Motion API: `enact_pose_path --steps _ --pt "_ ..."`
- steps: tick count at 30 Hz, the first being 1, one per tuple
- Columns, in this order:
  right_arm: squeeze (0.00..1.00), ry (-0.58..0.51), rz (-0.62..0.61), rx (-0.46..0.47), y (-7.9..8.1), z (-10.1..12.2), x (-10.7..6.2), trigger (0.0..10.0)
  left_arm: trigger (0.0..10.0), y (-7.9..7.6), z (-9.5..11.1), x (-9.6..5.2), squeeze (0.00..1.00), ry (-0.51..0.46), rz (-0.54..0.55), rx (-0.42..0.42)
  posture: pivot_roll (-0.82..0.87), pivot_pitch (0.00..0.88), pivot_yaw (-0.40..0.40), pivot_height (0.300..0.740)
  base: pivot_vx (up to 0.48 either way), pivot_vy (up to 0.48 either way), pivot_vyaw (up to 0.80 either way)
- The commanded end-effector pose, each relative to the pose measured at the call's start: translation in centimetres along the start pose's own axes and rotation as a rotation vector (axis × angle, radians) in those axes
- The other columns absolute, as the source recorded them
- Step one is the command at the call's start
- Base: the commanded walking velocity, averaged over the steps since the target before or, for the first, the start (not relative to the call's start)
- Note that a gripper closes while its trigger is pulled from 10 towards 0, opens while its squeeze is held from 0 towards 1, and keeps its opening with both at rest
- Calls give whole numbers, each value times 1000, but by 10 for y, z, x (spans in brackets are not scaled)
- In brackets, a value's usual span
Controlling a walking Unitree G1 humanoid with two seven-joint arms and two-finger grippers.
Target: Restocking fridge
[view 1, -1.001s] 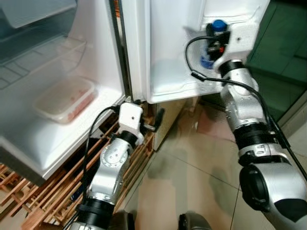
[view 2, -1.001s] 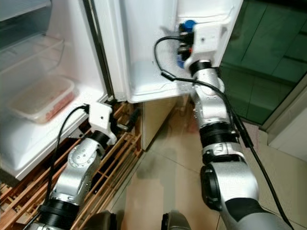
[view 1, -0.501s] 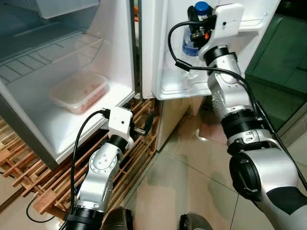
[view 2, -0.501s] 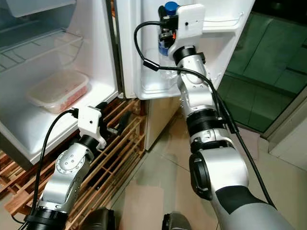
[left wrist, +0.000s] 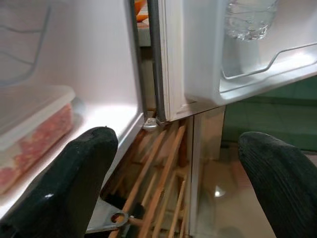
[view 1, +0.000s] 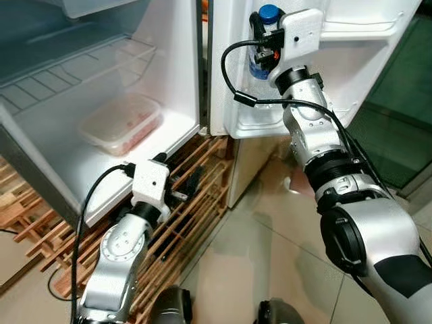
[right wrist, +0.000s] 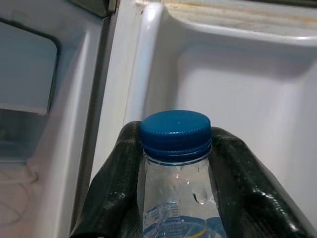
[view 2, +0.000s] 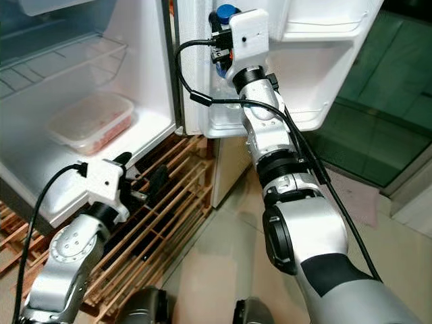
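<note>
A clear water bottle (view 1: 259,62) with a blue cap (right wrist: 175,130) stands upright in the open fridge door's lower shelf (view 1: 266,125). My right gripper (right wrist: 176,168) is shut on the bottle's neck just under the cap, one black finger (right wrist: 115,198) on each side. In the left wrist view the bottle's base (left wrist: 247,20) shows above the shelf floor; whether it rests there I cannot tell. My left gripper (left wrist: 168,188) hangs open and empty, low by the fridge's bottom edge.
A lidded plastic container of pinkish food (view 1: 121,123) sits on the fridge's bottom shelf. Under the fridge lies a wooden slatted pallet (view 1: 202,202). Tiled floor (view 1: 263,243) stretches in front, with green glass (view 1: 401,108) to the right.
The camera has shifted, so the fridge appears further right and higher. My right gripper has stayed shut on the bottle at the door shelf. The left arm has stayed low by the pallet.
</note>
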State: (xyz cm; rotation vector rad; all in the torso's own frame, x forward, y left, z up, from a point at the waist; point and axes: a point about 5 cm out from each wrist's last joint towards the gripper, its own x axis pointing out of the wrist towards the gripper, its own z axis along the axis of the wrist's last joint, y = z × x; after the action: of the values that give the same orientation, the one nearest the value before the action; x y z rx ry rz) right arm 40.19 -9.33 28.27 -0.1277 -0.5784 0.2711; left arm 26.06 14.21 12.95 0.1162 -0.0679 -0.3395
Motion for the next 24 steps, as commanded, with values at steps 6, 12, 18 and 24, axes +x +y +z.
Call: enact_pose_path --steps 6,12,18,24 --pt "0 -70 -36 -60 -11 13 5 10000 10000 -3 5 -6 0 14 -20 -3 137 120 10 693 0 0 0" --pt "0 -69 -54 -118 -14 12 4 10000 10000 -3 7 -11 0 23 -22 -3 149 132 15 693 0 0 0" --pt "333 -62 -83 -125 -15 8 1 10000 10000 -2 11 -15 0 29 -19 2 158 148 18 693 0 0 0" --pt "1000 -60 -103 -116 -14 5 0 10000 10000 -3 13 -17 0 34 -23 4 161 154 18 693 0 0 0"
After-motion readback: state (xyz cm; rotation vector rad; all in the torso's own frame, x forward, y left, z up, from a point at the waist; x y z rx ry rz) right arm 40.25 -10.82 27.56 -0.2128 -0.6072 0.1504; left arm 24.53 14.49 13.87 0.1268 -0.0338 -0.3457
